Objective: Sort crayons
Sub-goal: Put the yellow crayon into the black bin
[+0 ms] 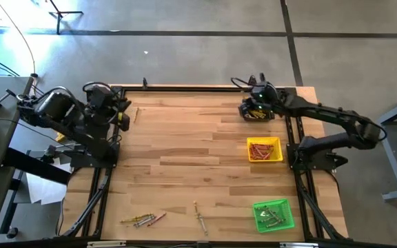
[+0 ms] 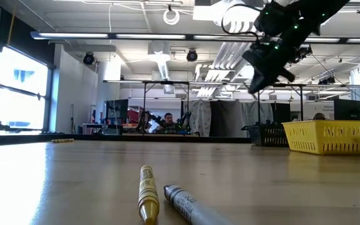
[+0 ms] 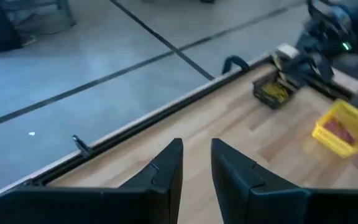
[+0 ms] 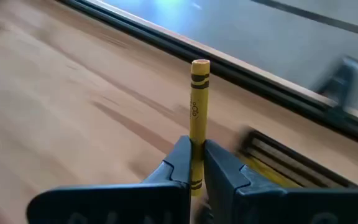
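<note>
**Three trays, one yellow crayon in the right gripper**

Two arms flank the wood table (image 1: pixel 185 158). The left arm is moving at the far left corner, its gripper (image 3: pixel 196 163) over bare wood near the rail, fingers a narrow gap apart with nothing between them.

The right arm reaches in from the right edge to the far right corner. Its gripper (image 4: pixel 196 163) hangs over the black tray (image 1: pixel 256 112) — its fingers are pinched on a yellow crayon (image 4: pixel 198 106), gripped near one end, the rest sticking out past the fingertips.

Down the right side lie the trays: black farthest back with yellow sticks inside, then the yellow tray (image 1: pixel 264 149) holding red crayons, then the green tray (image 1: pixel 273 214) at the near edge with greyish ones.

Loose crayons lie on the near part of the table — a small cluster (image 1: pixel 143 220) at the left and a few more (image 1: pixel 200 217) toward the middle. One more stick (image 1: pixel 136 115) lies near the far left corner.
</note>
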